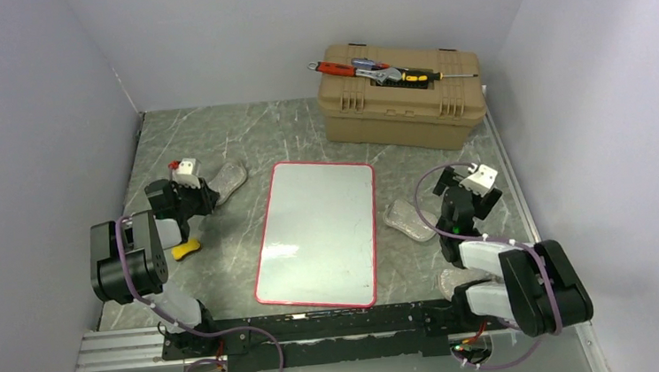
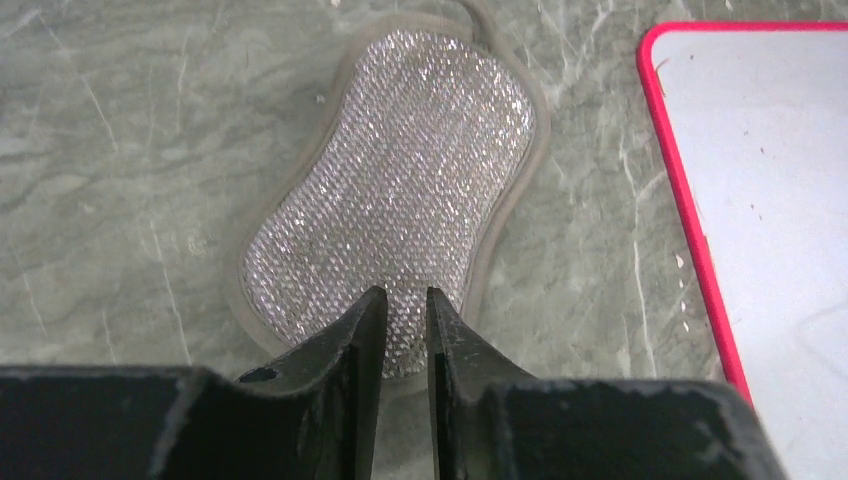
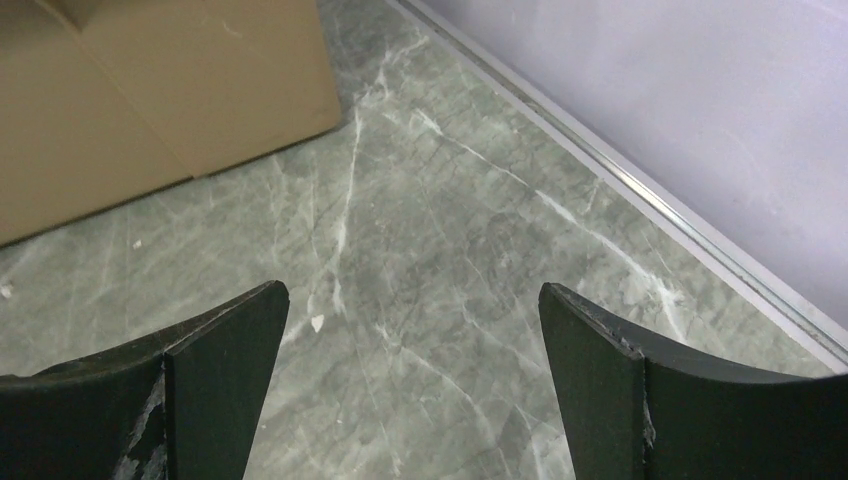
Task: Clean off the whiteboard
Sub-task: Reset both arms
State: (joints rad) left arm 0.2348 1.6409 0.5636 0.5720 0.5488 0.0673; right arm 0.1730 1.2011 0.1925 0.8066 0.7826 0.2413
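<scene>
Whiteboard (image 1: 317,236) position: lying flat in the middle of the tabletop (image 1: 242,131), between the two arms; no scribbles are showing on it.
Whiteboard axis: the long side is running from the near edge toward the tan toolbox (image 1: 404,109), slightly slanted.
Left pincer (image 2: 405,295): jaws are standing a slim gap apart over the near end of a glittery scrub pad (image 2: 400,170). The pad is lying flat, and nothing is seen clamped.
Key relation: the board's red rim is lying just to the right of this pincer and pad. The pad's long axis is slanting away from the pincer, to the right.
Right pincer (image 3: 412,295): gaping fully and holding nothing, over bare tabletop near the toolbox corner.
Nearer arm: the left is sitting closer to the board.
Count: one whiteboard, one toolbox and two pads, the second pad (image 1: 407,221) lying by the right arm. A further pale shape near that arm's base cannot be told.
</scene>
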